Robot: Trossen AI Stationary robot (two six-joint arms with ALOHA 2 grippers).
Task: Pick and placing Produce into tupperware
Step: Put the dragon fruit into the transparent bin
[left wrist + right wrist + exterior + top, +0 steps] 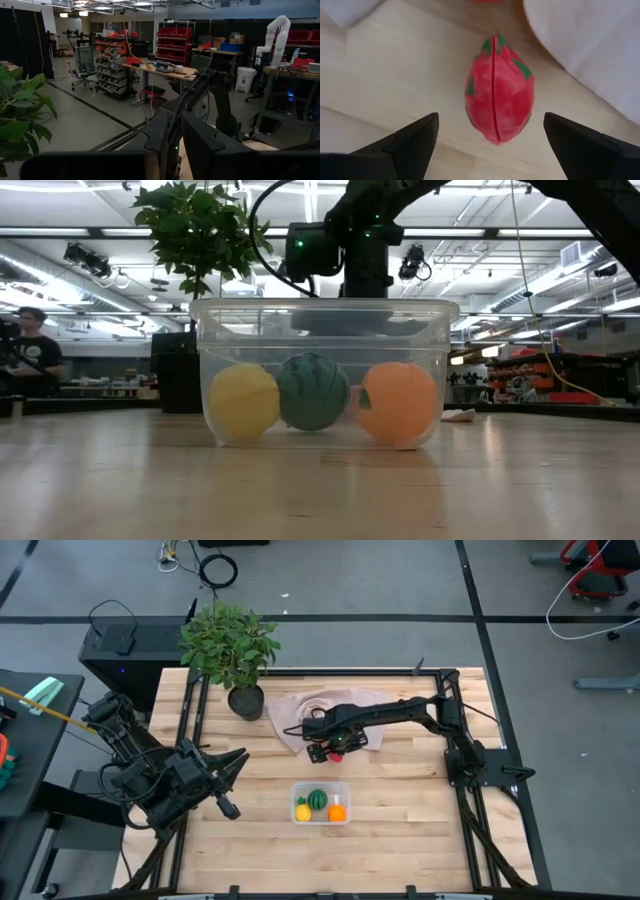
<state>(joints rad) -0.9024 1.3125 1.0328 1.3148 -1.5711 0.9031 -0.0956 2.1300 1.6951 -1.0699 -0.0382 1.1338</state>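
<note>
The clear tupperware (pixel 320 803) (pixel 320 315) stands on the wooden table and holds a yellow piece (pixel 243 402), a dark green round piece (pixel 313 392) and an orange piece (pixel 400 402). A red produce piece with green flecks (pixel 499 102) (pixel 337 747) lies on the table beside the beige cloth (pixel 320 710). My right gripper (pixel 490 150) (pixel 328 748) hangs over it, open, with one finger on either side and not touching it. A sliver of another red piece (pixel 487 1) shows farther off. My left gripper (pixel 232 783) waits nearly closed at the table's left.
A potted leafy plant (pixel 232 650) stands at the far left of the table. The beige cloth (pixel 590 45) lies close to the red piece, on its far side. Bare wood (pixel 410 810) lies to the right of the tupperware. A person (pixel 35 345) shows in the room beyond.
</note>
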